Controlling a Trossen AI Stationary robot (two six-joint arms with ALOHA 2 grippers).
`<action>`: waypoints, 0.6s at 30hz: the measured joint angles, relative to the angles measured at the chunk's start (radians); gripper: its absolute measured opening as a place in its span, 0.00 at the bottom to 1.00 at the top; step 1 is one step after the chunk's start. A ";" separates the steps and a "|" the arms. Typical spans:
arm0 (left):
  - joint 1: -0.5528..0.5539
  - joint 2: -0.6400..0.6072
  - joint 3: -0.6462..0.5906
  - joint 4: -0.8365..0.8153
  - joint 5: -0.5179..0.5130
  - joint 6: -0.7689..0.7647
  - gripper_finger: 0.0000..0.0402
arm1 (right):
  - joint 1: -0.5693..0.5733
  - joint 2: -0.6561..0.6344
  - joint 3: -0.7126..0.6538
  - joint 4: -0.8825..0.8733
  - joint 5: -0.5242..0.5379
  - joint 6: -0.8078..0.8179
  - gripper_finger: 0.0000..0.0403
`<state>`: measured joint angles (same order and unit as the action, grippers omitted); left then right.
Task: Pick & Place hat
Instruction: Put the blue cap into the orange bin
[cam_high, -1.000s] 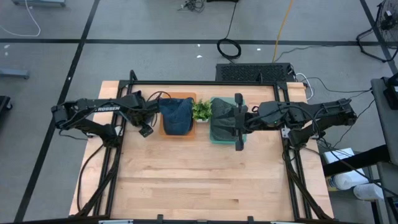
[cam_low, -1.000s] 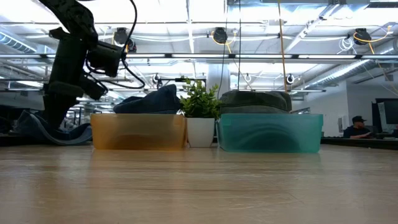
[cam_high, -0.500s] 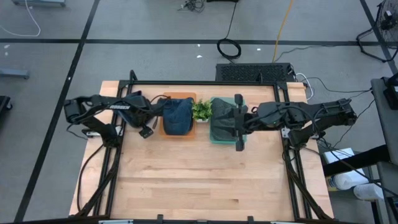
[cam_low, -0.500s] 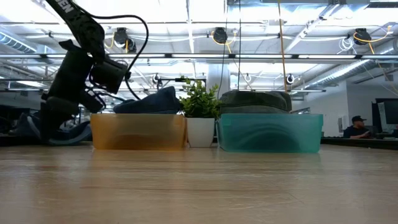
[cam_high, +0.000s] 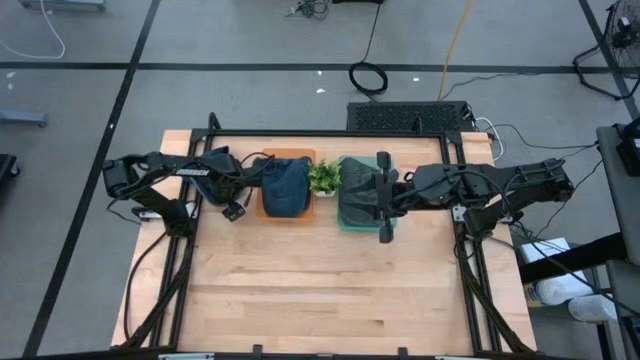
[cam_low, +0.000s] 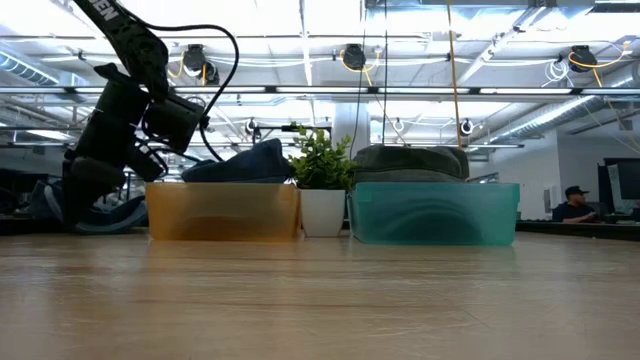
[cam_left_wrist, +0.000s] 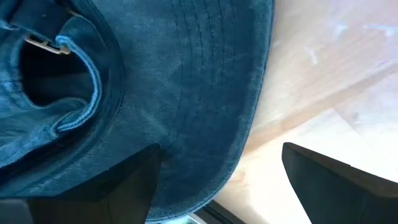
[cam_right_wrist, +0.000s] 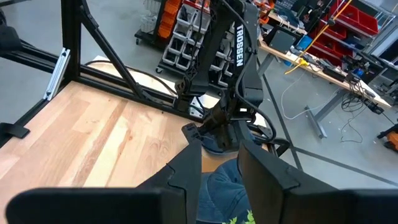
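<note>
A blue denim cap (cam_high: 286, 186) lies in the orange bin (cam_low: 220, 212) with its crown heaped above the rim (cam_low: 242, 162). A dark green hat (cam_high: 354, 192) fills the teal bin (cam_low: 435, 212). My left gripper (cam_high: 250, 183) sits at the orange bin's left side, tilted toward another blue hat at the table's left. It is open, and that hat's brim (cam_left_wrist: 211, 143) reaches between the fingers (cam_left_wrist: 217, 186). My right gripper (cam_high: 372, 196) hovers above the green hat, pointing left, with its fingers slightly open (cam_right_wrist: 221, 149). My left gripper comes at that other blue hat from the orange bin's side, slanting down. The brim's rounded edge (cam_left_wrist: 239, 155) lies in the wide gap between the two fingers. Whether either finger (cam_left_wrist: 134, 183) touches the cloth, I cannot tell.
A small potted plant (cam_high: 323, 178) in a white pot (cam_low: 322, 212) stands between the two bins. All three sit in a row near the table's far edge. Bare wood (cam_high: 320, 290) stretches from the bins to the near edge. Black frame rails (cam_high: 175, 270) run along both sides.
My left arm has folded in, and its gripper has sunk slightly lower. Most of that motion came early; in the last half second it barely moved.
</note>
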<state>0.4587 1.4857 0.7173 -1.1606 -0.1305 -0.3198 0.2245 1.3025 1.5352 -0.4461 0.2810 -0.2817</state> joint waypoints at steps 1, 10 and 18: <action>0.000 0.000 0.002 -0.001 0.012 -0.007 0.85 | 0.000 0.000 0.000 0.000 0.000 0.000 0.25; 0.000 -0.003 0.103 -0.020 0.009 -0.238 0.85 | 0.000 0.000 0.000 0.000 0.001 0.000 0.25; 0.024 -0.003 0.164 -0.129 -0.023 -0.603 0.85 | 0.000 0.000 0.000 0.000 0.001 0.000 0.25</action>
<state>0.4826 1.4822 0.8814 -1.2896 -0.1538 -0.9224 0.2245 1.3025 1.5352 -0.4465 0.2817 -0.2818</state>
